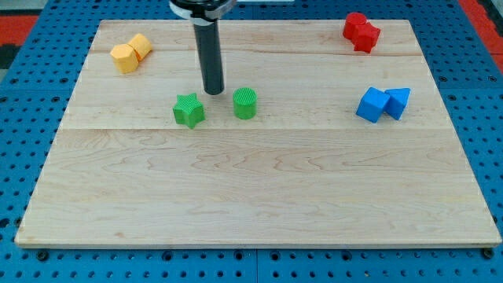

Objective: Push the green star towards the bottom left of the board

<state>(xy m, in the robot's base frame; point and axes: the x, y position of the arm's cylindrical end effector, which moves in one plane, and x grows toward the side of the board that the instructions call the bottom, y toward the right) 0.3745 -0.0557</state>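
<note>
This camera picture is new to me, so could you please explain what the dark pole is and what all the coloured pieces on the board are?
The dark pole is the end of a robot arm. It has no hand, only a rod, and my tip slides along the wooden board to push blocks. There is just one camera, looking down at the board from in front; where it is mounted is not recorded. My tip stands between the green star and the green cylinder, slightly towards the view's top. Two yellow blocks sit at the top left, two red blocks at the top right, and two blue blocks at the right. Nothing is held.
</note>
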